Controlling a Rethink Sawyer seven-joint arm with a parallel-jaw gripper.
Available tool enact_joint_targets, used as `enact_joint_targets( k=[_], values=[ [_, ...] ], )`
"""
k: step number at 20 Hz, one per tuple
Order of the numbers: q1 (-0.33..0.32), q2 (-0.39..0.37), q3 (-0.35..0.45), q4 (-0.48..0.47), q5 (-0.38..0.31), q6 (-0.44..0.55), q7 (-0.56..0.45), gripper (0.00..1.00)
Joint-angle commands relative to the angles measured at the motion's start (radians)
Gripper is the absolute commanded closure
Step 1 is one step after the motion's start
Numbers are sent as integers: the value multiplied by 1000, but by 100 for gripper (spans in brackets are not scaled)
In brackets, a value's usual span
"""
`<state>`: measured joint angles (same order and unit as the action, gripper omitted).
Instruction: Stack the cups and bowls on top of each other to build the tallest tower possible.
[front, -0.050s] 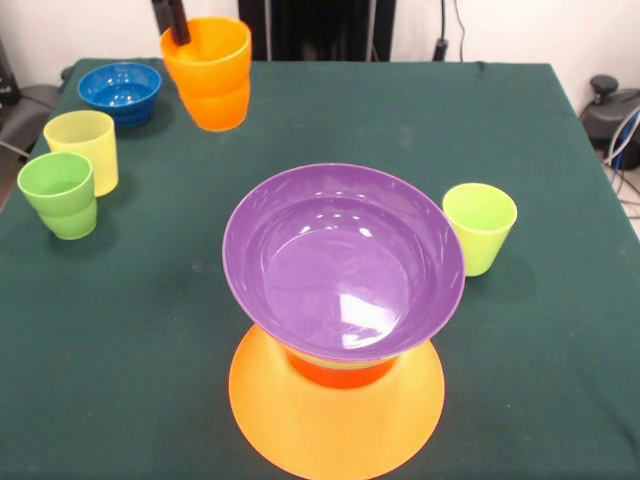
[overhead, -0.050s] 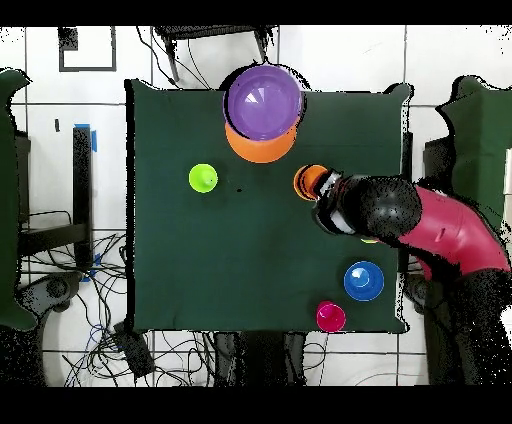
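From the front you see the gripper (front, -0.050s: 178, 30) holding the orange cup (front, -0.050s: 208, 72) by its rim, up off the green table (front, -0.050s: 150, 330) near its far edge. The purple bowl (front, -0.050s: 343, 262) tops the tower (front, -0.050s: 337, 400) at the near edge.

From above you see the orange cup (overhead, -0.050s: 311, 182) under the arm (overhead, -0.050s: 440, 228), the tower (overhead, -0.050s: 262, 145) at the table's top edge.

The purple bowl (front, -0.050s: 343, 262) is glossy plastic, its smooth inside throwing bright white glints. Under it the wide orange bowl (front, -0.050s: 335, 410), upside down, has a softer satin sheen, and the red-orange bowl (front, -0.050s: 338, 371) between them looks smooth and shiny. The orange cup (front, -0.050s: 208, 70) is smooth plastic, as are the lime green cup (front, -0.050s: 480, 226), the green cup (front, -0.050s: 60, 194) and the pale yellow cup (front, -0.050s: 84, 148), all faintly glossy. The blue bowl (front, -0.050s: 121, 91) shows small highlights on a glossy inside. The table (front, -0.050s: 150, 320) wears a dark green matt cloth, evenly dull. The arm (overhead, -0.050s: 455, 232) has a smooth red casing.
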<state>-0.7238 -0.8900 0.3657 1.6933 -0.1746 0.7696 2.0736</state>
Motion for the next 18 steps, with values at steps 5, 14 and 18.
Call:
enact_joint_targets(
  k=[5, 14, 18],
  values=[
    [113, -12, 46, -189, 24, 140, 5, 100],
    [180, 51, 33, -325, 35, 236, 29, 100],
    [207, 80, 22, -359, 34, 227, 47, 100]
  ],
)
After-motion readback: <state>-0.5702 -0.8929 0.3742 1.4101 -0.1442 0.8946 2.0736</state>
